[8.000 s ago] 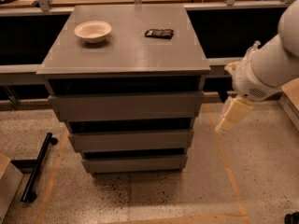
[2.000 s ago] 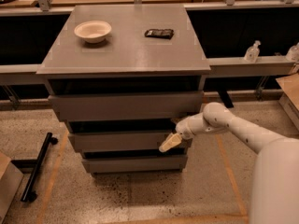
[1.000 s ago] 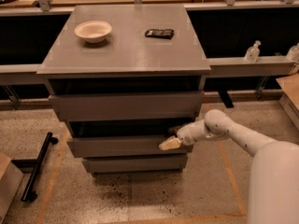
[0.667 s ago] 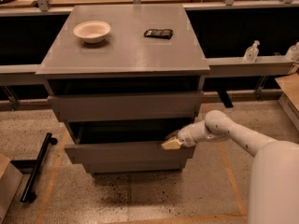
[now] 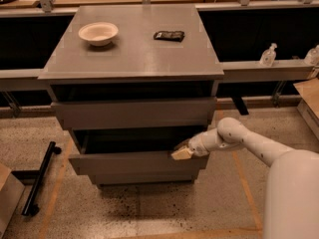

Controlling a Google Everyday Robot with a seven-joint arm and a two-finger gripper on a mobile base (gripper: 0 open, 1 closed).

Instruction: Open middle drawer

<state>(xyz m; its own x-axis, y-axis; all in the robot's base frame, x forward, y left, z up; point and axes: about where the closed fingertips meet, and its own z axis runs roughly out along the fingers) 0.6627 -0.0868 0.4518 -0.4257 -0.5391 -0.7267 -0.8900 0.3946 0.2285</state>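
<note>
The middle drawer (image 5: 134, 164) stands partly out beneath the top drawer (image 5: 134, 112); the claw (image 5: 182, 153) sits at its upper right edge, its grip I cannot tell; the pulling is probably done.

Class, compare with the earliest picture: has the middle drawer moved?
Yes. The middle drawer has slid out toward the camera, past the top drawer; the hand is at its upper right edge.

A white bowl (image 5: 98, 33) and a dark packet (image 5: 169, 35) lie apart; a black bar (image 5: 40, 177) lies on the floor (image 5: 164, 210).
</note>
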